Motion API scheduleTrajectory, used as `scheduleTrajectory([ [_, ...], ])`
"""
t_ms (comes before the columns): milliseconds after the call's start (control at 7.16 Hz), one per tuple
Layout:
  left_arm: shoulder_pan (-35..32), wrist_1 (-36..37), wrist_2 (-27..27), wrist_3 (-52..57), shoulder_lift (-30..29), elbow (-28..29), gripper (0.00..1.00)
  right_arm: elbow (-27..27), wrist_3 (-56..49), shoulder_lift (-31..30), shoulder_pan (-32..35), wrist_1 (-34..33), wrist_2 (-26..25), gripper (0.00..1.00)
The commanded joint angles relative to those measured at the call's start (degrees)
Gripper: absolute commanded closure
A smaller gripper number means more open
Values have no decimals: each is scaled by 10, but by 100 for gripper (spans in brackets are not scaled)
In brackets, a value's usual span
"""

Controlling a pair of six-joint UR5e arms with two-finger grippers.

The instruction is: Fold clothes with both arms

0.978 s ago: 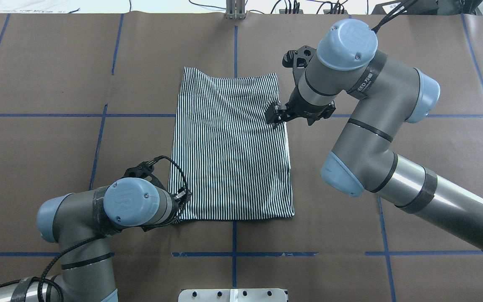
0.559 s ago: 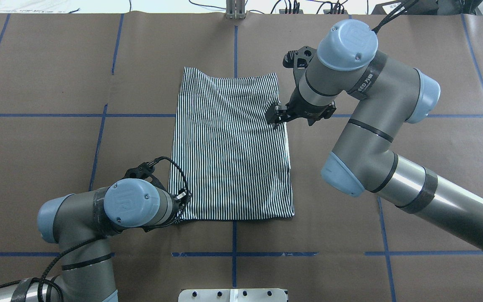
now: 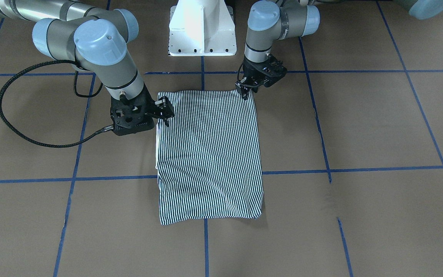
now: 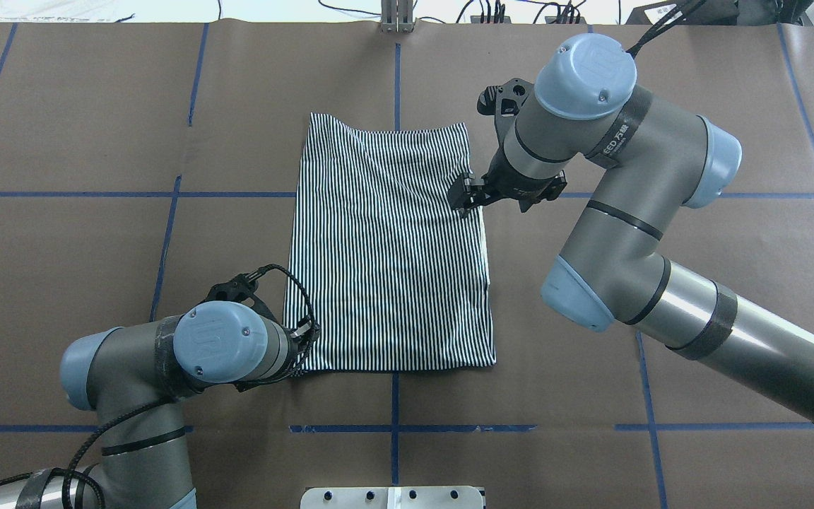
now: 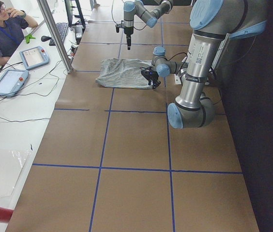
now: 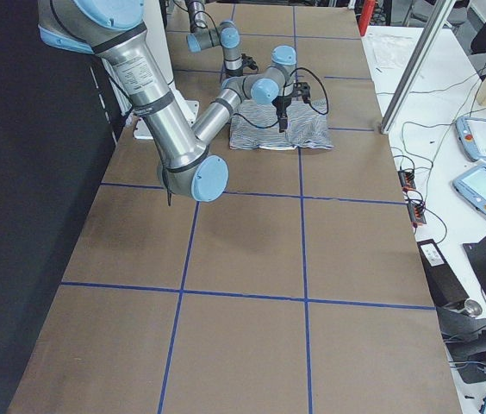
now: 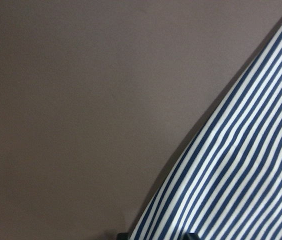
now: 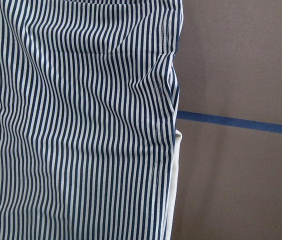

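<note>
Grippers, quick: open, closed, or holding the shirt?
Left gripper: at the shirt corner; grip cannot be told.
Right gripper: at the shirt's side edge; open or closed cannot be told.

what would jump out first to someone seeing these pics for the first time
The navy-and-white striped shirt, folded into a tidy rectangle mid-table, pops against the brown table. Two bulky grey arms with light-blue caps flank it: the left arm has the left tool at the shirt's near left corner, and the right arm has the right tool at its right edge.
</note>
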Motion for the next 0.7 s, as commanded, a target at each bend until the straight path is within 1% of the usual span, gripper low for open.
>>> scheduleTrajectory([
  [0,1,10,0,2,-2,-1,19,0,0,0,0,0,0,0],
  [419,9,11,0,1,-3,1,19,0,0,0,0,0,0,0],
  [559,9,11,0,1,-4,2,30,0,0,0,0,0,0,0],
])
